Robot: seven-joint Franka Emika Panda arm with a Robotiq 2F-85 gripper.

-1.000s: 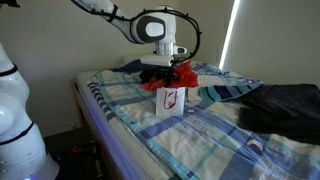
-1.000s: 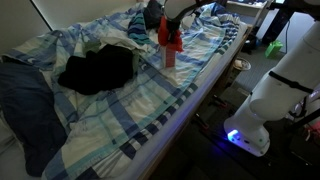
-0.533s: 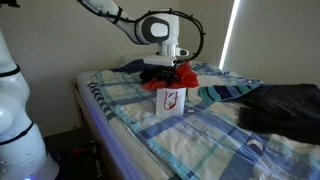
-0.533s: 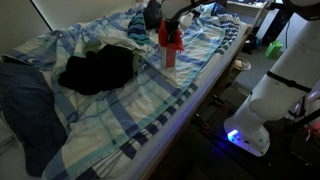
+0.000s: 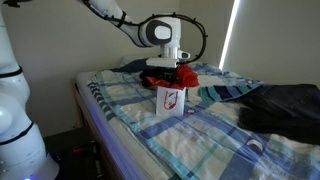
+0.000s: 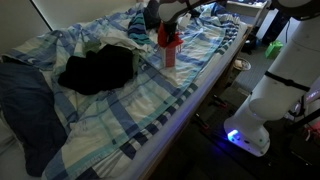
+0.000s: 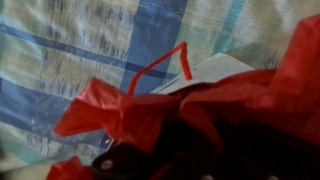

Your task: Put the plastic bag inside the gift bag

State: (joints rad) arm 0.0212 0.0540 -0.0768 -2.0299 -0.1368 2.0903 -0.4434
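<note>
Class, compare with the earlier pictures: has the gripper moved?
Yes. In an exterior view the gripper, jaws shut on the plastic bag, has drifted slightly down, judged against the gift bag, which stayed put.

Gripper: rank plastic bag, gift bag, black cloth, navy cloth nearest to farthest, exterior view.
1. plastic bag, clamped in the gripper.
2. gift bag, upright just under it.
3. black cloth, mid-bed.
4. navy cloth, at the picture's left edge.
</note>
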